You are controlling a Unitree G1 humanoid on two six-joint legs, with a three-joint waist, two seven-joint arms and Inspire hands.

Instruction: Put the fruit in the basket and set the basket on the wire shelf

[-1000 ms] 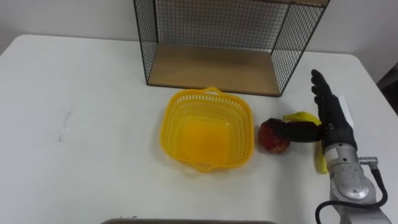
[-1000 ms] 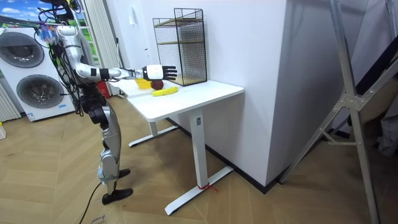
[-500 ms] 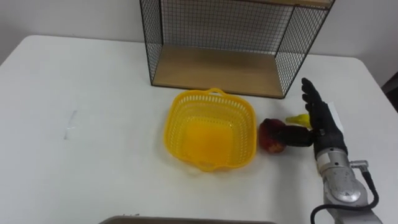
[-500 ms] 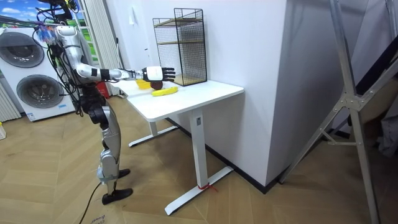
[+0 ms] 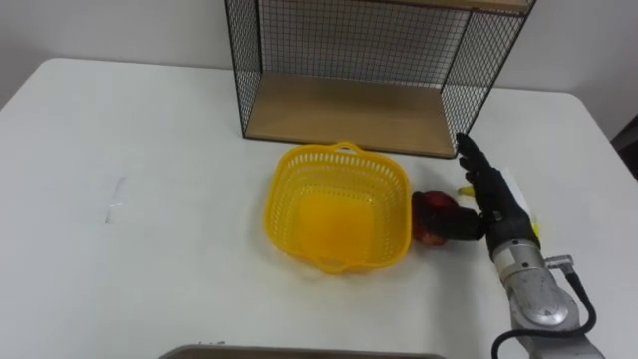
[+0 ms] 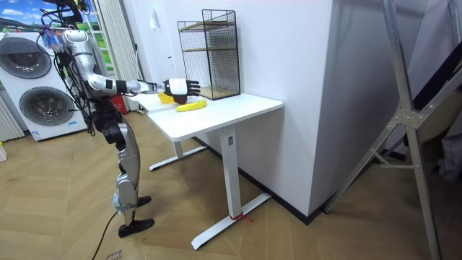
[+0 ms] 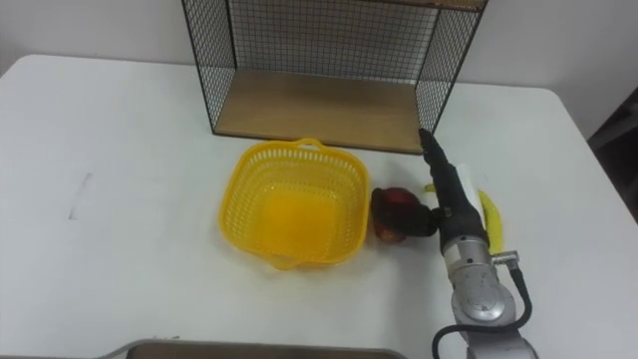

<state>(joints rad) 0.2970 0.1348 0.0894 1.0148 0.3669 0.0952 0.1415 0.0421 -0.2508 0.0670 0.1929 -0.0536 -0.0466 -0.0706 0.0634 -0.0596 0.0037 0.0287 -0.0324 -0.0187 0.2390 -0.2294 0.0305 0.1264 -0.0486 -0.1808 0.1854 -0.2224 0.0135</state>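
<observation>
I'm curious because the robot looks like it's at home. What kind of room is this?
Probably a home-style laundry or utility room: washing machines stand near the robot, with a white table and a wooden floor.

Two head cameras, side by side: steep downward look, close in, from behind the right hand (image 5: pixel 495 204). Both share the table (image 5: pixel 150 199) under it, the basket (image 5: pixel 284 194) to its left and the wire shelf (image 5: pixel 339 110) beyond it. Room camera: well off, side-on, same table and outstretched hand.

White table (image 6: pixel 231 108) on wood floor (image 6: pixel 58 195) beside white wall (image 6: pixel 281 50), washing machines (image 6: pixel 37 107) behind.
</observation>
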